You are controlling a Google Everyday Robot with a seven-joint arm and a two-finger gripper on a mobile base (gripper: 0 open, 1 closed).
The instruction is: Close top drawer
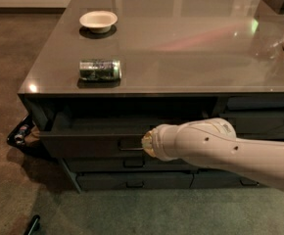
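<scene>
No legible text, brand, number or sign anywhere.
Can [100,69] lying on its side on tabletop: green-silver label print, not readable.
White arm [230,148]: small dark mark on upper casing, too small to read.
Gripper [146,144] at front panel of top drawer [83,143], right by bar handle [130,145]: no marking readable on it.

Gripper [146,144] at the matt dark front of the top drawer [83,143]; arm shell [220,146] behind it smooth white plastic. Above: glossy reflective tabletop [181,48]. Up-left: shiny metal can [100,69], matt pale bowl [98,20]. Below: smooth concrete floor.
</scene>
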